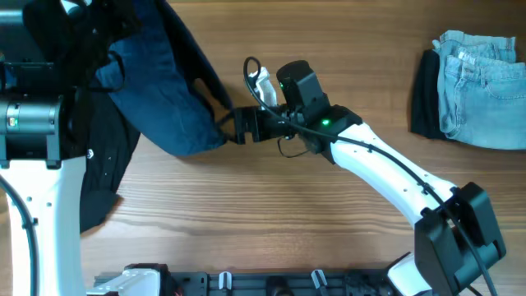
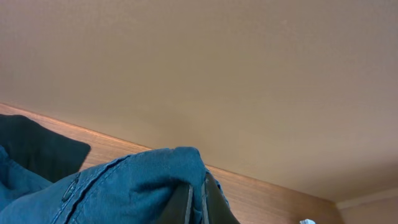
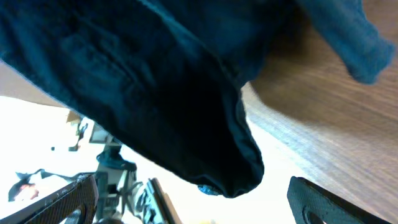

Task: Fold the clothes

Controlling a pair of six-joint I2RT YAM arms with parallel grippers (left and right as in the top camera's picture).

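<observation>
Left wrist view: left gripper [image 2: 198, 202] pinched tight on a fold of the dark blue denim-like garment [image 2: 124, 183]. Cloth is bunched over both fingers and the camera is tipped up toward a plain wall. Right wrist view: right gripper [image 3: 189, 190] spread wide, its fingers well apart at the lower corners, nothing clamped. The garment's rounded lower hem hangs between and just ahead of them. Overhead: garment held up off the wooden table [image 1: 246, 214] at the far left, draping down from the left arm. The right gripper sits at its trailing edge, touching or just beside it; cannot tell which. A black cloth [image 1: 107, 173] lies flat below the raised piece; unclear whether it is a separate item. Folded pale blue jeans [image 1: 481, 90] sit against a folded black piece [image 1: 423, 94], well apart at the far right.

Risks, as judged:
- The hem is bunched, so closing here may catch one layer or a stray fold and give a crooked crease.
- The left pinch is small, so pulling the arms apart could slip it free.
- The hanging tail may drag the black cloth along.
</observation>
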